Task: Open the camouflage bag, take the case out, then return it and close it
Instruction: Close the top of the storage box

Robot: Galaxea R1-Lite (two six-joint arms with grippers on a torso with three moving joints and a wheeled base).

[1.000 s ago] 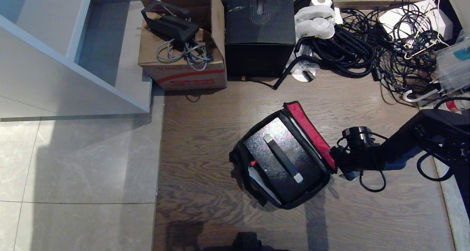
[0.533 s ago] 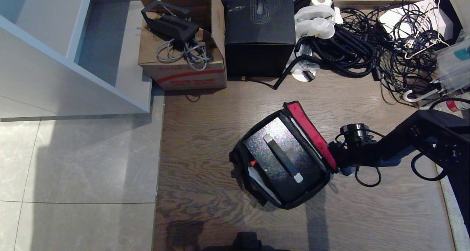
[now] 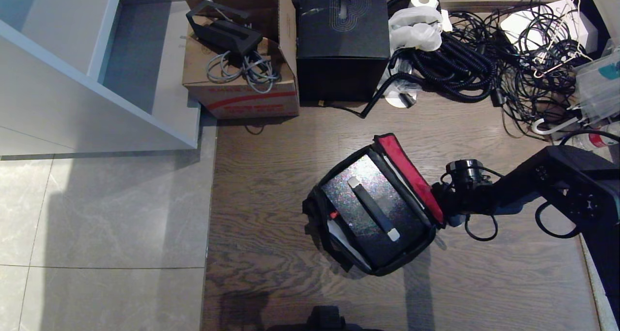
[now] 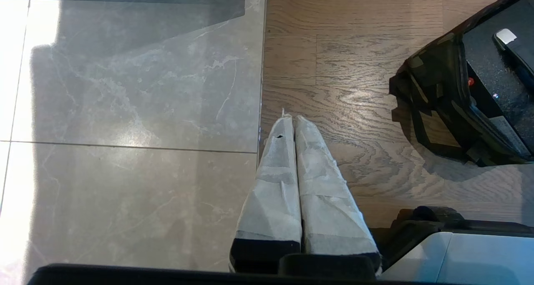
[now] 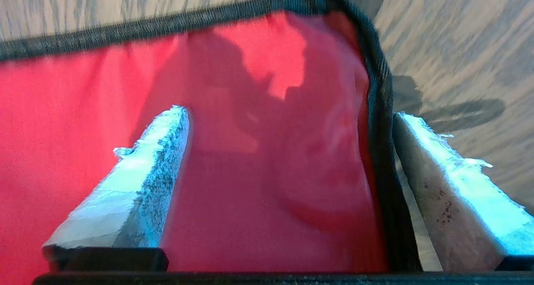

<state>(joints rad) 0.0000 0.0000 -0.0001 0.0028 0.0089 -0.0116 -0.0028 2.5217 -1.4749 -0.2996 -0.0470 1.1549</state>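
The camouflage bag (image 3: 317, 212) sits open on the wooden floor, its lid (image 3: 409, 176) raised on the right with the red inside showing. The case (image 3: 344, 205), black and glittery with a black strap handle (image 3: 373, 207), lies inside the bag. My right gripper (image 3: 438, 210) is at the lid's near right end. In the right wrist view the right gripper (image 5: 290, 114) is open and straddles the lid's black edging (image 5: 377, 109): one finger lies over the red lining (image 5: 250, 172), the other outside. My left gripper (image 4: 293, 118) is shut and empty, left of the bag (image 4: 434, 89).
A brown cardboard box (image 3: 242, 93) and a larger black box with a swirl emblem (image 3: 343, 40) stand behind the bag. A tangle of black cables (image 3: 465, 64) covers the back right. A white cabinet (image 3: 72, 79) stands at the left above grey tiles (image 3: 97, 224).
My right arm has shifted a little left and toward the back, closer against the raised lid. The bag and the case have stayed where they were.
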